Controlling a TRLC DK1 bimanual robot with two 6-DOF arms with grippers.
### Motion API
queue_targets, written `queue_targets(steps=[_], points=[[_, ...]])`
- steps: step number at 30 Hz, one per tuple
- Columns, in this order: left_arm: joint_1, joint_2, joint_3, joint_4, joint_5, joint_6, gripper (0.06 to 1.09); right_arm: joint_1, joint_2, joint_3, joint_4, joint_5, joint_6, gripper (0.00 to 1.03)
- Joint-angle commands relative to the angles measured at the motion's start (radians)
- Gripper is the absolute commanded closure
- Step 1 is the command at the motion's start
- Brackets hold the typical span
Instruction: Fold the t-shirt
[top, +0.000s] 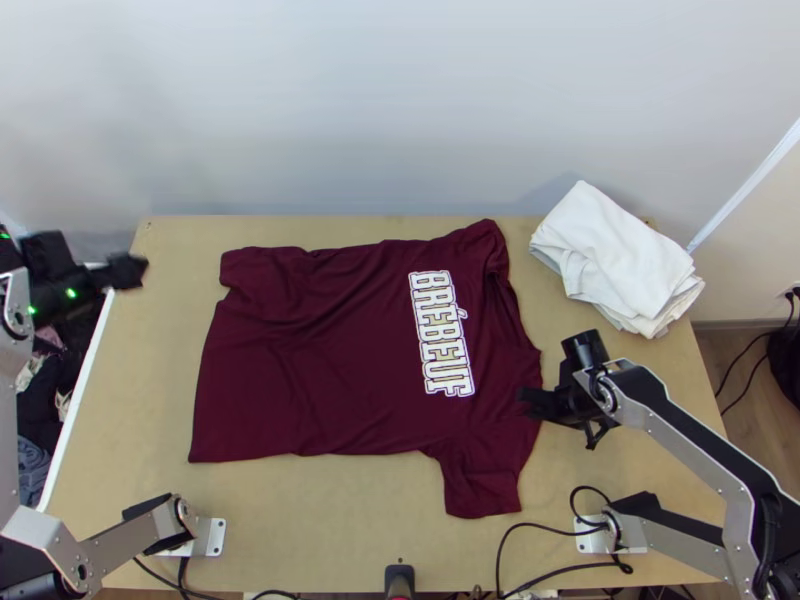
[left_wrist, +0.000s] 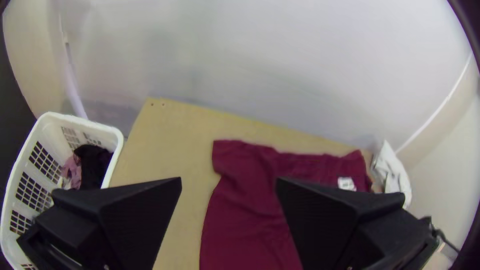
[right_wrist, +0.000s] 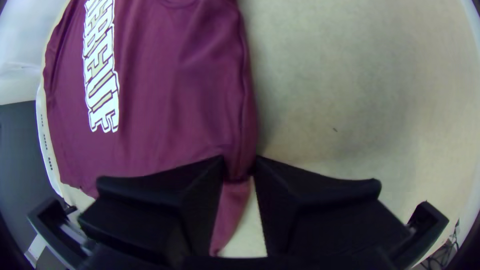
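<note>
Looks like a robotics lab or test setup, prob. a small one: 2 robot arms on metal plates fixed to a plain wood tabletop, w/ loose black cables along the near edge. Pale, bare walls stand behind & to the side, w/ a wall socket over a wood-look floor. White laundry basket w/ clothes adds a homey bit, so can't tell what bldg. type it's in.
</note>
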Motion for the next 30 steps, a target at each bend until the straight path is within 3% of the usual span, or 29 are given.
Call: queue_targets(steps=[1,6,11,14,18,21,30], points=[[0.004,-0.027,-0.106,-0.086,0.004,0.276,0.16,0.016,-0.015,-0.046,-0.001,-0.003,-0.007,1.00],[0.059,-0.061,-0.216,-0.212,0.004,0.641,0.16,0.008,-0.025,-0.052,0.002,-0.001,-0.009,1.00],[0.141,-0.037,-0.221,-0.411,-0.004,0.895,0.17,-0.016,-0.026,-0.058,0.013,-0.001,-0.012,1.00],[0.173,0.005,-0.250,-0.517,-0.060,1.006,0.17,-0.019,-0.023,-0.059,0.022,-0.001,-0.010,1.00],[0.174,0.003,-0.342,-0.569,-0.165,1.063,0.21,-0.025,-0.022,-0.056,0.027,-0.001,-0.010,1.00],[0.176,0.042,-0.393,-0.563,-0.162,1.033,0.42,-0.030,-0.017,-0.058,0.034,-0.001,-0.010,1.00],[0.119,0.042,-0.600,-0.374,-0.155,0.940,0.42,-0.041,-0.002,-0.056,0.045,-0.001,-0.012,1.00]])
